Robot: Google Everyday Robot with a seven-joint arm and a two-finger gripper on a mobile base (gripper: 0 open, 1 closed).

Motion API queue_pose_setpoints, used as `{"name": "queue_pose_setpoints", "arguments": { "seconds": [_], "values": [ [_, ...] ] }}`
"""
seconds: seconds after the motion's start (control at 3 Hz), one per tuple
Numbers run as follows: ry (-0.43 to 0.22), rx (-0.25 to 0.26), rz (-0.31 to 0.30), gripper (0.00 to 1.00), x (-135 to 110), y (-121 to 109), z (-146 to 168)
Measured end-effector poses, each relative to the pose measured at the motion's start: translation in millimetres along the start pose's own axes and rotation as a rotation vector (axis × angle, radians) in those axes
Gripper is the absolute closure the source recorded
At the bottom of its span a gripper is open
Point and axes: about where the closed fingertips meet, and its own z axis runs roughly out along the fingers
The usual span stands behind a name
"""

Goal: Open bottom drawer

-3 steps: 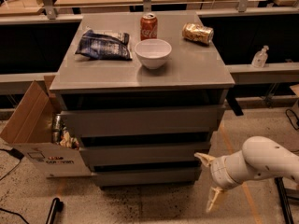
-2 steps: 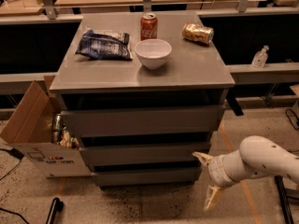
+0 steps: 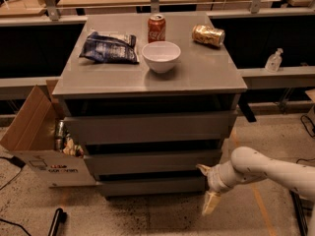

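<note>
The bottom drawer (image 3: 150,185) is the lowest and narrowest grey handleless front of the cabinet, just above the floor, and it looks closed. Above it sit the mid-sized drawer front (image 3: 152,161) and the widest top drawer front (image 3: 147,127). My gripper (image 3: 206,190) is at the right end of the bottom drawer, low by the floor, on a white arm coming in from the right. One finger (image 3: 203,169) points at the drawer's upper right corner and the other (image 3: 210,203) hangs down toward the floor, so the gripper is open and holds nothing.
On the cabinet top (image 3: 206,70) are a white bowl (image 3: 161,56), a red soda can (image 3: 156,28), a gold can lying on its side (image 3: 208,35) and a blue chip bag (image 3: 109,47). An open cardboard box (image 3: 37,141) stands on the left floor. A cable lies at lower left.
My gripper has shifted slightly left toward the right end of the bottom drawer. The drawers have not moved.
</note>
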Motion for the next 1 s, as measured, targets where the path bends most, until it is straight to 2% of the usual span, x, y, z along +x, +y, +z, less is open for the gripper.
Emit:
{"name": "queue_pose_setpoints", "arguments": {
  "seconds": [0.33,0.67,1.0],
  "values": [
    [-0.001,-0.065,0.038,0.00,30.7,1.2,64.1],
    [0.000,-0.066,0.037,0.00,30.5,0.9,64.5],
    [0.011,-0.098,0.024,0.00,38.5,-8.6,105.9]
  ]
}}
